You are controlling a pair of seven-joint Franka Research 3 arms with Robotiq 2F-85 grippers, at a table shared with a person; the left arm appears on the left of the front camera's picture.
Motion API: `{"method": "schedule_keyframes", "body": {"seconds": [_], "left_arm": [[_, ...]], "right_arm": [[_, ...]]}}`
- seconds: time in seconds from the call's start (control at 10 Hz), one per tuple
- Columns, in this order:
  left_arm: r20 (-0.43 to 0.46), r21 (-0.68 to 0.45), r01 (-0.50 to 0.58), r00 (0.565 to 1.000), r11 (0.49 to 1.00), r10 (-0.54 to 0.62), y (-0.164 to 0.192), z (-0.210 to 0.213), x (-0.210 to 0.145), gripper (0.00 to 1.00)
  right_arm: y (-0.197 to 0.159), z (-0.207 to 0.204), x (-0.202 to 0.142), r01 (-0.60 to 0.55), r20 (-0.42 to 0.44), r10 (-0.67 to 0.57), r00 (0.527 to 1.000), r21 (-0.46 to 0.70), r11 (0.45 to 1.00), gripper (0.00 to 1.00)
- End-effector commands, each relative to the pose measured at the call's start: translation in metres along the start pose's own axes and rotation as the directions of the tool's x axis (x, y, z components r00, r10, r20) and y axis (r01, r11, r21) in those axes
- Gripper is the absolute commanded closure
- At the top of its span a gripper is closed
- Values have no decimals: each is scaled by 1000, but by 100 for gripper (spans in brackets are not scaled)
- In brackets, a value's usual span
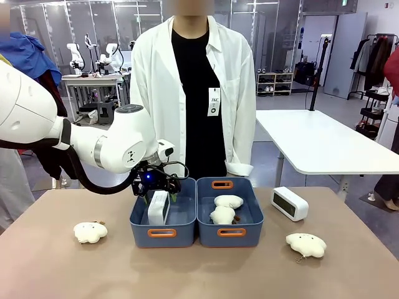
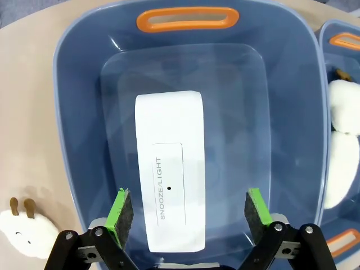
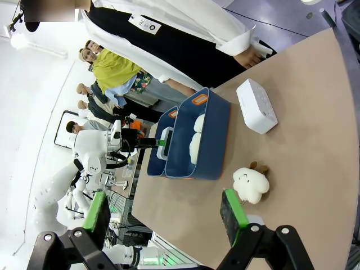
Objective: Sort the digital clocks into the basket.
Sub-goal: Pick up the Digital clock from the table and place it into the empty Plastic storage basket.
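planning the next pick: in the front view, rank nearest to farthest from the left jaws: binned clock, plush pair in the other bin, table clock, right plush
1. binned clock, just below, in the left bin
2. plush pair, in the right bin
3. table clock, farther right
4. right plush, front right

Left wrist view: one legible print. The digital clock (image 2: 169,185) in the basket (image 2: 73,112) carries "SNOOZE/LIGHT" in small dark capitals on its white side facing the camera. The words sit inside a thinly outlined rectangular button panel (image 2: 169,183), with a small dark dot beside them. They run lengthwise along the clock, so they read sideways here.

Front view: a white tag (image 1: 214,101) hangs on the person's black shirt (image 1: 156,81) at chest height. It has dark print, too small to read with certainty.
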State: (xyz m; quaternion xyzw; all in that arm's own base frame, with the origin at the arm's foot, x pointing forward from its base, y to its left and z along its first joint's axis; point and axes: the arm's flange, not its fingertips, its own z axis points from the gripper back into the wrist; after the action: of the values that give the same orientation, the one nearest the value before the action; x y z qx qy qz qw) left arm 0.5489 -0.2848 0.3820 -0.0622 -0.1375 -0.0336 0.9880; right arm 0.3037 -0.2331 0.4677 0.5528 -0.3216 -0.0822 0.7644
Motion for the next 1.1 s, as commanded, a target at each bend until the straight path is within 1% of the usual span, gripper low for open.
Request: {"method": "schedule_keyframes", "body": {"seconds": [0.0, 0.5, 0.6, 0.7, 0.8, 0.9, 1.0], "left_arm": [[4, -2, -3, 1000, 1000, 3, 1, -2, 1, 0], [-2, 1, -1, 1000, 1000, 1, 0, -1, 0, 0], [15, -86, -43, 999, 995, 45, 18, 37, 2, 0], [-68, -237, -111, 993, 965, 98, 40, 76, -7, 0], [-102, -300, -129, 989, 945, 103, 69, 108, -29, 0], [-124, -380, -136, 988, 915, 96, 104, 140, -60, 0], [-140, -474, -102, 989, 874, 39, 133, 157, -86, 0]], "right_arm": [[2, 0, -2, -15, 2, 15, 1000, 6, 1000, 0], [2, 0, -2, -15, 2, 15, 1000, 6, 1000, 0], [2, 0, -2, -15, 2, 15, 1000, 6, 1000, 0], [2, 0, -2, -15, 2, 15, 1000, 6, 1000, 0], [2, 0, -2, -15, 2, 15, 1000, 6, 1000, 0], [2, 0, -2, -15, 2, 15, 1000, 6, 1000, 0], [2, 0, -2, -15, 2, 15, 1000, 6, 1000, 0]]}}
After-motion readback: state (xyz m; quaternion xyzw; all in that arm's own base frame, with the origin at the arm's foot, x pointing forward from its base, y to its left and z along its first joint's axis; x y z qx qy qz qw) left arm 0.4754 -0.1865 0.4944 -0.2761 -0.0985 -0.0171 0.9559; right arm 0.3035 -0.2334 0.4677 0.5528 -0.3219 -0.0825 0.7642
